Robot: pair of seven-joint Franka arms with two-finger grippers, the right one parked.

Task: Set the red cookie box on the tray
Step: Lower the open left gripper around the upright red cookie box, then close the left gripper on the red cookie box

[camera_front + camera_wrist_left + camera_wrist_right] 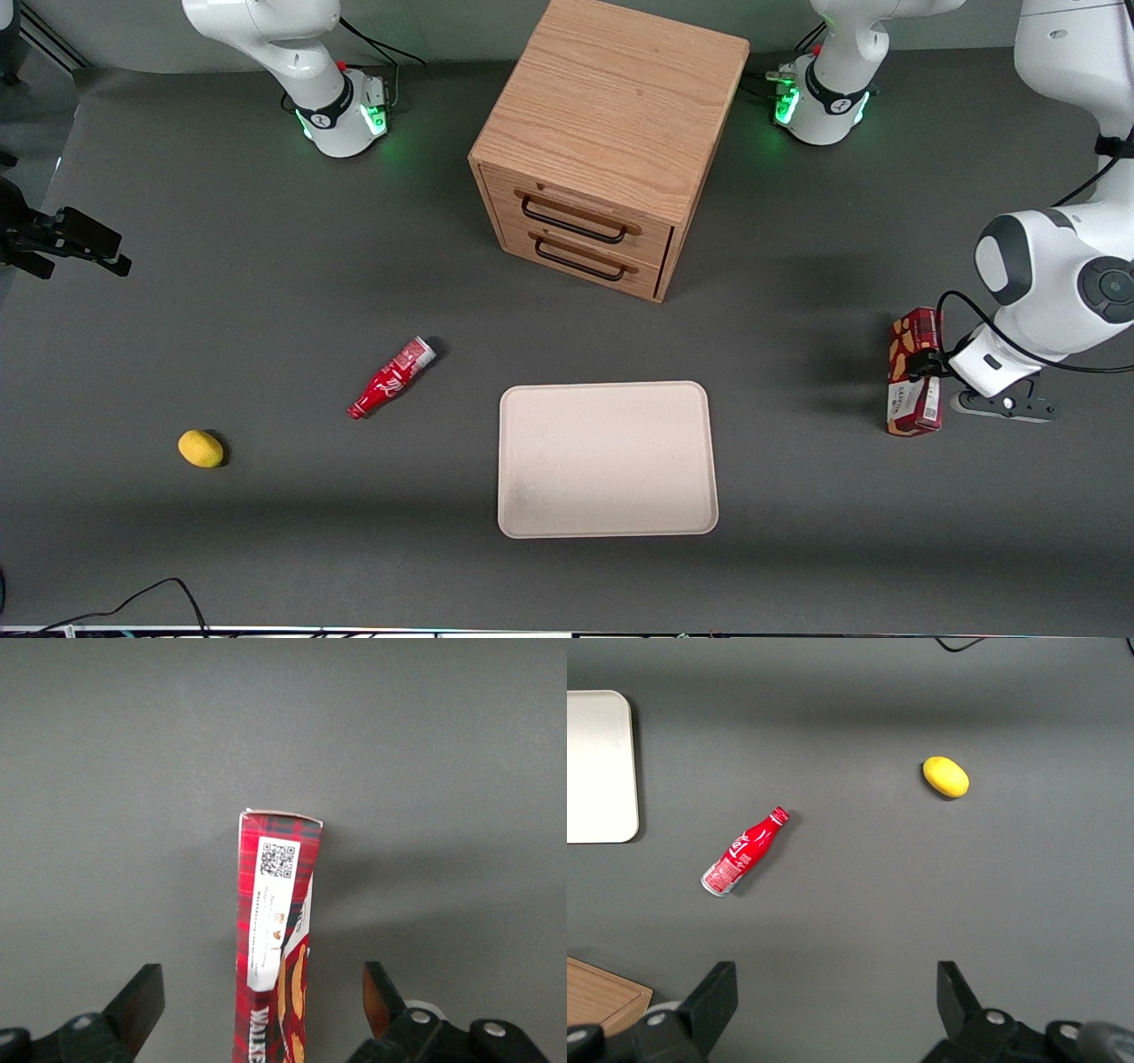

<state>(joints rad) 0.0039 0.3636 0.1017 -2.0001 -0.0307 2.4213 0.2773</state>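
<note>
Currently the pincer [257, 1010] is held wide open above the red cookie box [275, 948], gripping nothing, the box's long axis running straight out beneath the fingers, at the working arm's end of the table [797, 532], well apart from the tray [608, 459].

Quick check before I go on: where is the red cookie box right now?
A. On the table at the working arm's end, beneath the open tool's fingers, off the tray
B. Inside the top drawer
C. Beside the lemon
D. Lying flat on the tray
A. The red cookie box stands on the table at the working arm's end, with the tool open above it, well clear of the tray.
</note>
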